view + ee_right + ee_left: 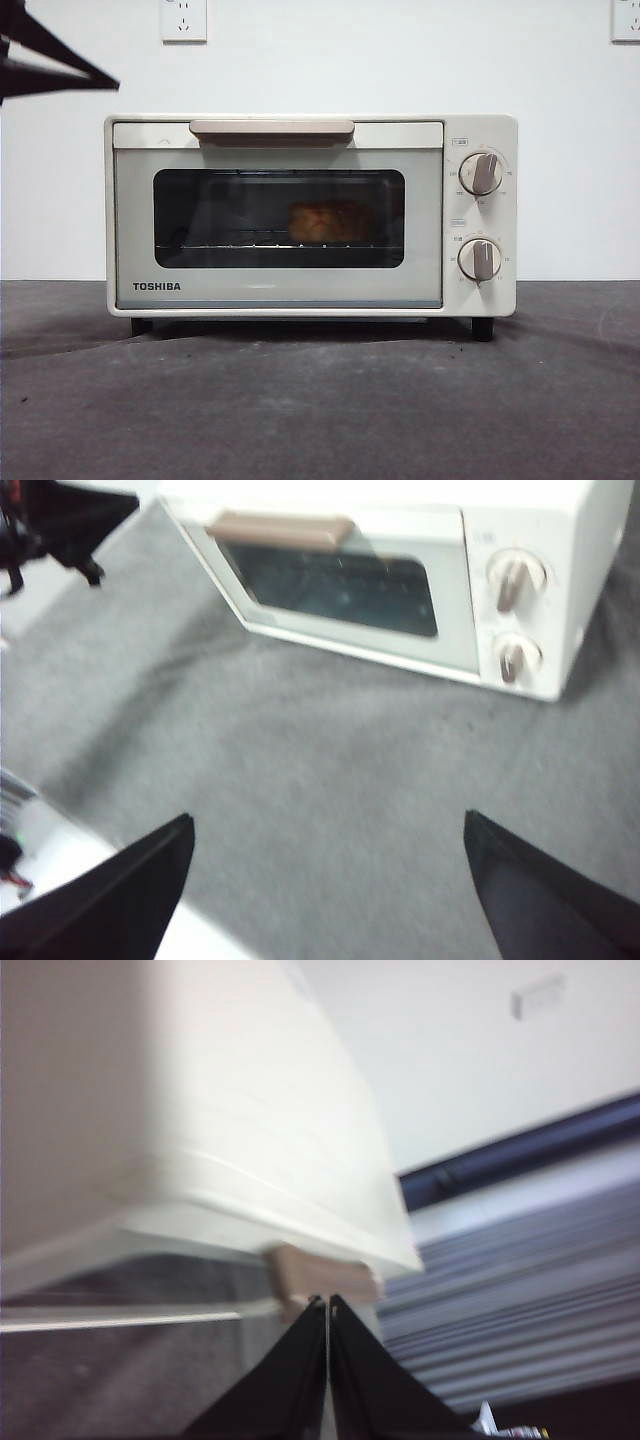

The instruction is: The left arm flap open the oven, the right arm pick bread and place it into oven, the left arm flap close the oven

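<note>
The cream TOSHIBA oven [290, 292] stands mid-table with its door shut and its beige handle [271, 128] at the top. The bread [325, 222] lies inside on the rack, seen through the dark window, right of centre. My left gripper [108, 81] is shut and empty, up at the oven's top left corner, apart from it. In the left wrist view its tip [327, 1302] is just short of the handle [300, 1272]. My right gripper [327, 825] is open and empty, hanging back above the cloth in front of the oven [520, 525].
A grey cloth [320, 400] covers the table. A white wall with two sockets [183, 18] [626, 18] stands behind. Two knobs [483, 173] [481, 259] sit on the oven's right side. The left arm [60, 520] shows in the right wrist view.
</note>
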`<state>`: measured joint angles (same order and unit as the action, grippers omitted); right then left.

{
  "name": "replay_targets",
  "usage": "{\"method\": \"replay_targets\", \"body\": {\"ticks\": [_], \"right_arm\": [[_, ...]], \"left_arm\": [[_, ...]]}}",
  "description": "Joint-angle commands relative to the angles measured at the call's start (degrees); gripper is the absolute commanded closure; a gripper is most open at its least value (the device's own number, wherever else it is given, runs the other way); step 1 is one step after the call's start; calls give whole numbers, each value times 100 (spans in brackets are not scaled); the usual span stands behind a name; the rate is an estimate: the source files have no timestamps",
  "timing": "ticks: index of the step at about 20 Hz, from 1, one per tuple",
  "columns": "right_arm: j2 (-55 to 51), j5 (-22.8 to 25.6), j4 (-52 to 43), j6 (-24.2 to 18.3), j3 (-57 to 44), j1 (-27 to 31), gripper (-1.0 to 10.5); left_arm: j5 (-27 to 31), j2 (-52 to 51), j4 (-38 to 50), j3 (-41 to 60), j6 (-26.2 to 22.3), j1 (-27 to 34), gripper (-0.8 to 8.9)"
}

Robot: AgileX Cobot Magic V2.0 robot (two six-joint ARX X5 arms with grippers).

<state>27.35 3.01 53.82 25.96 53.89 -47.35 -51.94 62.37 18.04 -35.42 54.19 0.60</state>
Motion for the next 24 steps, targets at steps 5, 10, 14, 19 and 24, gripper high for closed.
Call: {"method": "replay_targets", "body": {"ticks": [5, 10, 14, 19, 24], "right_arm": [[13, 7, -599, -317, 98, -48, 525], [13, 7, -629, -708, 98, -48, 525], [13, 2, -695, -988, 98, -48, 525], [13, 2, -844, -1117, 98, -48, 525], [17, 4, -839, -1329, 98, -48, 525]], "left_arm": [[-267, -754, -61, -96, -109, -251, 804], [-157, -1672, -846, -96, -728, -330, 804], [566, -2636, -1770, -96, -1587, -330, 804], [1198, -3814, -3303, -96, -2811, -330, 804], [1823, -4715, -4804, -98, -4094, -330, 804]]}}
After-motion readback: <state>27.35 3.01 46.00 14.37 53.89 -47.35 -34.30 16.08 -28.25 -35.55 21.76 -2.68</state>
